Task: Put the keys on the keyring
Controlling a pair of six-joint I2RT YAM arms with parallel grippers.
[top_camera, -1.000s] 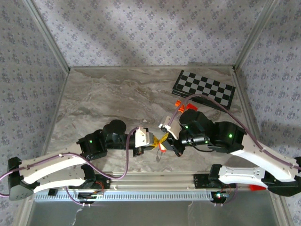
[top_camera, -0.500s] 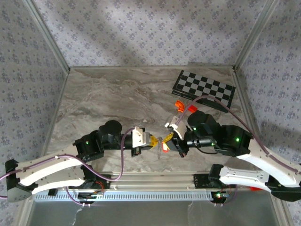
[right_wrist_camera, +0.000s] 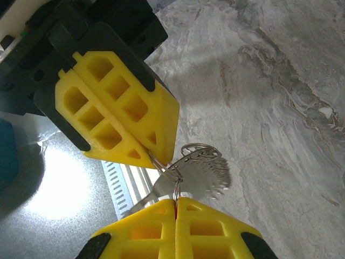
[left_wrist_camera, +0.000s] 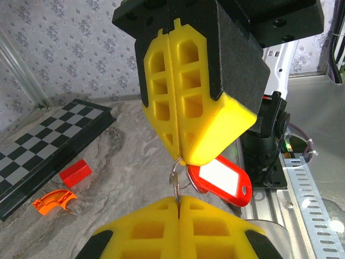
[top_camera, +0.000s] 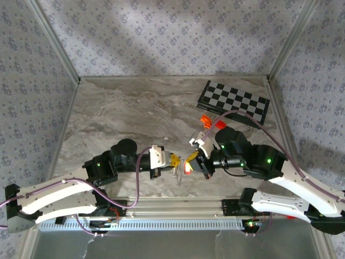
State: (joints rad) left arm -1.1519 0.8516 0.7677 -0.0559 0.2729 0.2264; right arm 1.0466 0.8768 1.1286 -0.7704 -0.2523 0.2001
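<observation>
From above, the left gripper (top_camera: 175, 160) and the right gripper (top_camera: 190, 157) met tip to tip over the near part of the grey marbled tabletop (top_camera: 135, 108). Both were clenched, and a little red plastic tag (top_camera: 187, 169) dangled just under them. They were held aloft, I'd judge, so the parts could swing free for threading. On to the left wrist camera: its yellow fingertips (left_wrist_camera: 145, 232) were pressed together on the thin silvery coiled wire keyring (left_wrist_camera: 176, 183). The right gripper's closed tip came onto what looked like the same wire from above, with the tag hanging just beside it. A black-and-white checkerboard (left_wrist_camera: 48, 140) and two orange-red blocks (left_wrist_camera: 75, 172) lay well back, out of the way. Over to the right wrist camera: the keyring's loops (right_wrist_camera: 197, 152) fanned out between the two pinched tips. The small silvery toothed metal key (right_wrist_camera: 207, 181) hung there above the table, apparently already on the wire, though how far it was wound on I could not tell.
</observation>
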